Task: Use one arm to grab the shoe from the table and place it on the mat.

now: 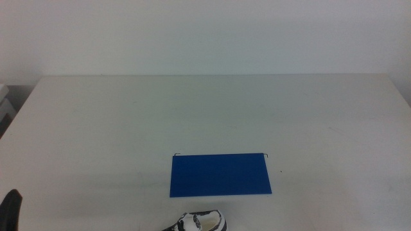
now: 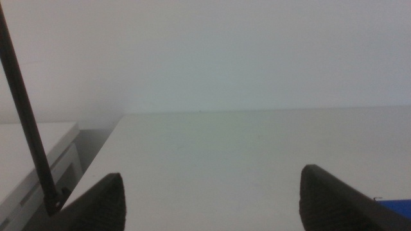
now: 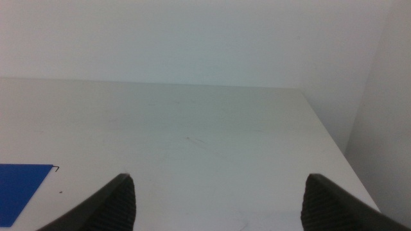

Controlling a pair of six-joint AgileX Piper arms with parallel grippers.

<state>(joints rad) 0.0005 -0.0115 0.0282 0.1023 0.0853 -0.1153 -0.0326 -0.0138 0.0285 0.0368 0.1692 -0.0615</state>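
The shoe (image 1: 200,222), a small black-and-white patterned sneaker with a white sole, lies on the white table (image 1: 205,115) at the picture's bottom edge, just in front of the blue mat (image 1: 220,174). It is partly cut off by the frame. The mat lies flat at the table's front middle, with thin wire hooks at its two far corners. My left gripper (image 2: 212,202) is open and empty, raised over the table's left side; a dark tip of it shows in the middle view (image 1: 11,208). My right gripper (image 3: 218,202) is open and empty over the table's right side, outside the middle view.
A corner of the mat shows in the left wrist view (image 2: 393,204) and in the right wrist view (image 3: 22,183). A white cabinet (image 2: 32,160) stands past the table's left edge. A wall rises behind the table.
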